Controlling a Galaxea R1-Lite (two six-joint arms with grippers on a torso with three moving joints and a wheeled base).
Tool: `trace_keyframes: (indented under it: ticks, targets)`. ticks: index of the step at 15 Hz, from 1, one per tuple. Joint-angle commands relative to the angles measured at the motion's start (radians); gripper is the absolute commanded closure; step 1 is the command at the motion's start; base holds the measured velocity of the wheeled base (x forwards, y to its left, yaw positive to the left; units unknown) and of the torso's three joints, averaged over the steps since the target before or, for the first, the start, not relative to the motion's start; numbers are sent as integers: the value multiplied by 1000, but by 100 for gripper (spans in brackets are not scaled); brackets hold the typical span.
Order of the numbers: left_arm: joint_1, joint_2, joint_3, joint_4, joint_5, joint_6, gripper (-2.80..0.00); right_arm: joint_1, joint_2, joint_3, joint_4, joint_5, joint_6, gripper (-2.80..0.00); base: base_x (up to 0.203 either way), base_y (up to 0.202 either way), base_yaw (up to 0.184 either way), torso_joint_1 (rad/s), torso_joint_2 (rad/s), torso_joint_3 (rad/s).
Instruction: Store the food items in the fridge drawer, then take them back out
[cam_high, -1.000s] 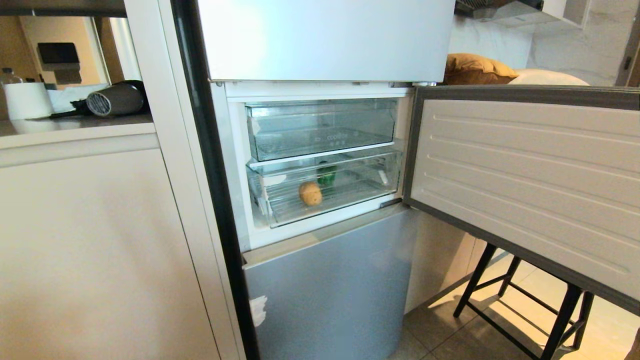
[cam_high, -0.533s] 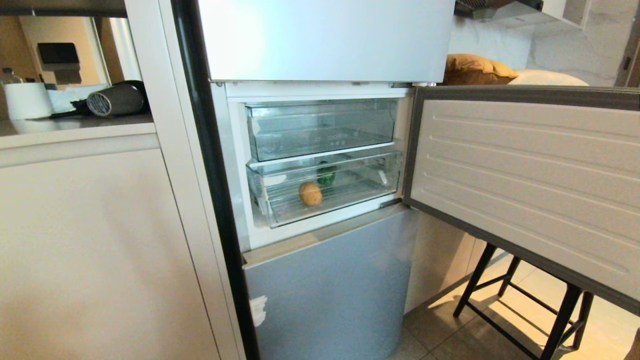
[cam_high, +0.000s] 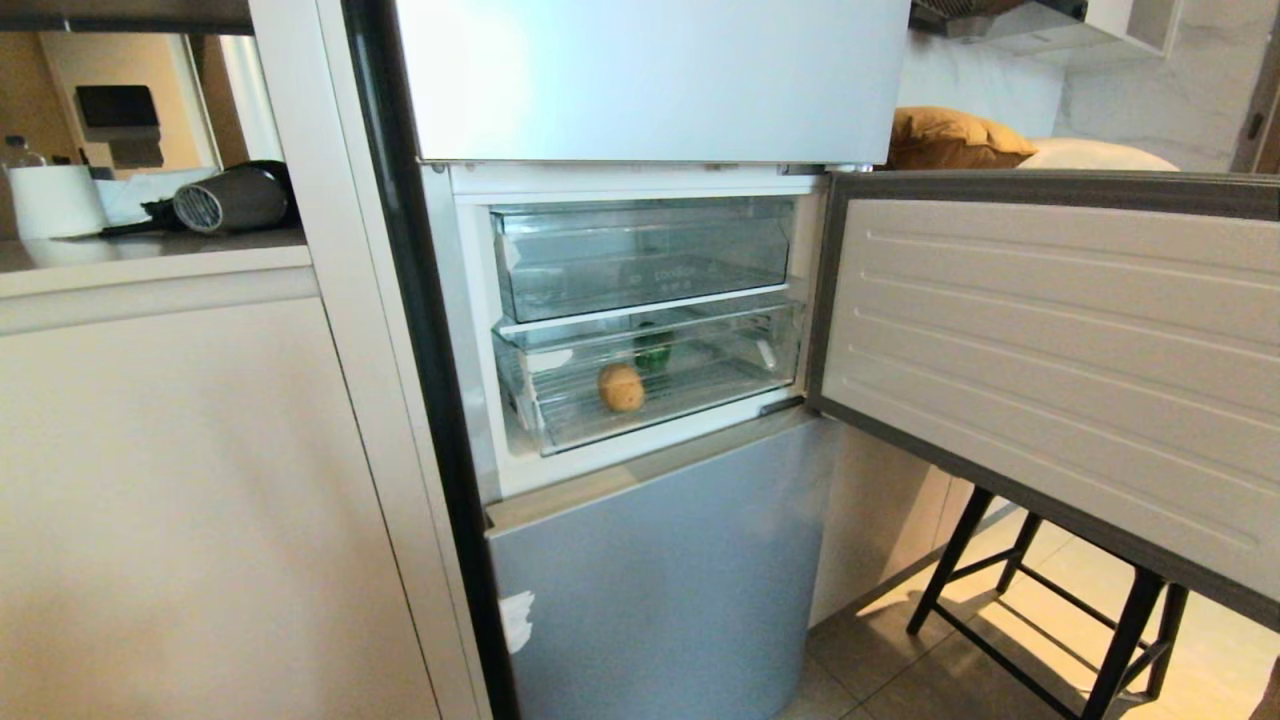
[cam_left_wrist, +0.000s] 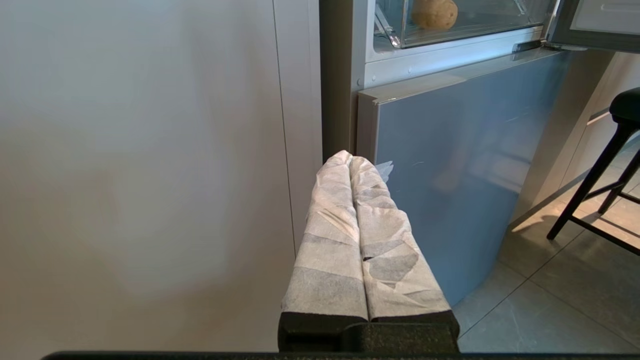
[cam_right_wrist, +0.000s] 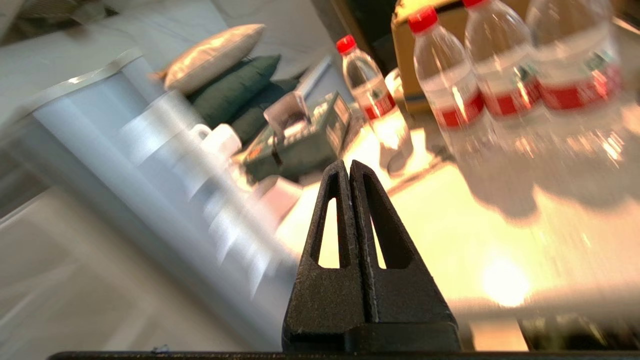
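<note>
The right hand (cam_right_wrist: 350, 167) is pressed shut and empty, aimed over a counter (cam_right_wrist: 440, 225) with water bottles (cam_right_wrist: 447, 85) at its 12 to 2 o'clock. The left hand (cam_left_wrist: 352, 160) is also shut and empty, low beside the fridge's lower door (cam_left_wrist: 450, 165). In the fridge drawer (cam_high: 700, 385) lies the potato (cam_high: 621, 387), with the bell pepper (cam_high: 654, 352) at its 1 o'clock.

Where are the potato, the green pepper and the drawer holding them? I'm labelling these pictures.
potato (cam_high: 621, 387): head view, middle of its tan skin.
bell pepper (cam_high: 654, 352): head view, its glossy green side, behind the potato.
fridge drawer (cam_high: 720, 375): head view, bare clear front wall of the lower drawer.
</note>
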Motion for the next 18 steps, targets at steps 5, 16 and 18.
trace_keyframes:
  ticks: [5, 16, 18]
  targets:
    - [0, 0, 11, 0, 0, 0, 0, -49, 323, -91, -202, 199, 9, 0, 0, 0, 0, 0, 0, 0]
    - [0, -1, 11, 0, 0, 0, 0, -17, 481, -202, -187, 536, 6, 0, 0, 0, 0, 0, 0, 0]
    - [0, 0, 11, 0, 0, 0, 0, -16, 485, -201, -188, 626, 7, 0, 0, 0, 0, 0, 0, 0]
